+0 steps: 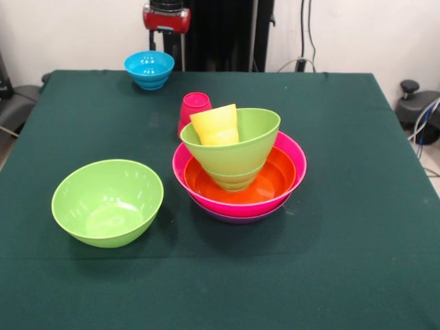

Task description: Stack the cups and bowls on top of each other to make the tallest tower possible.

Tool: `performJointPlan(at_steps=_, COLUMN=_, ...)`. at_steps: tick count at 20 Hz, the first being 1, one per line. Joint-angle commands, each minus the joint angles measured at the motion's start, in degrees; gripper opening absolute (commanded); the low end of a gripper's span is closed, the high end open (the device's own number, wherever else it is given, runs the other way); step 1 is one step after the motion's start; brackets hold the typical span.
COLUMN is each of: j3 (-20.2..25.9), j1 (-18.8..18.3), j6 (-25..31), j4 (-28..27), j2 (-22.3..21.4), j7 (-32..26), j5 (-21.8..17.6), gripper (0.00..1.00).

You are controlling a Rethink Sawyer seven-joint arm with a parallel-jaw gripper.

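Observation:
The tower stands mid-table: a purple bowl [240,218] at the bottom, a hot pink bowl [297,161] in it, an orange bowl [276,180] inside that, and a lime green bowl [237,150] tilted on top. A yellow cup [216,125] leans inside that green bowl. A red cup [194,107] stands on the cloth just behind the tower. Apart on the left sits a large lime green bowl [108,201], upright and empty. A small sky blue bowl [149,69] rests at the far edge. The gripper [166,19] hangs just above and right of the blue bowl, touching nothing.
A dark green cloth [357,227] covers the whole table. A black stand rises behind the far edge, and cables and dark equipment [417,110] sit off the right side.

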Motion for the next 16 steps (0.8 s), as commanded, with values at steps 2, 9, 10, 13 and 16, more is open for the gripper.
performJointPlan(at_steps=2, j3=7.3, j1=0.9, j6=6.1, j4=-0.3, j2=-7.8, j7=5.9, j5=-5.1, gripper=1.0)
performJointPlan(at_steps=9, j3=11.6, j1=-1.6, j6=15.5, j4=6.4, j2=-21.7, j7=10.2, j5=-12.2, gripper=1.0)
performJointPlan(at_steps=10, j3=12.6, j1=-2.4, j6=16.7, j4=6.9, j2=-23.1, j7=10.4, j5=-12.9, gripper=1.0)
performJointPlan(at_steps=13, j3=14.6, j1=-4.0, j6=18.9, j4=7.9, j2=-25.7, j7=9.8, j5=-12.9, gripper=1.0)
performJointPlan(at_steps=16, j3=15.6, j1=-5.1, j6=18.6, j4=7.5, j2=-25.5, j7=8.8, j5=-12.0, gripper=1.0)
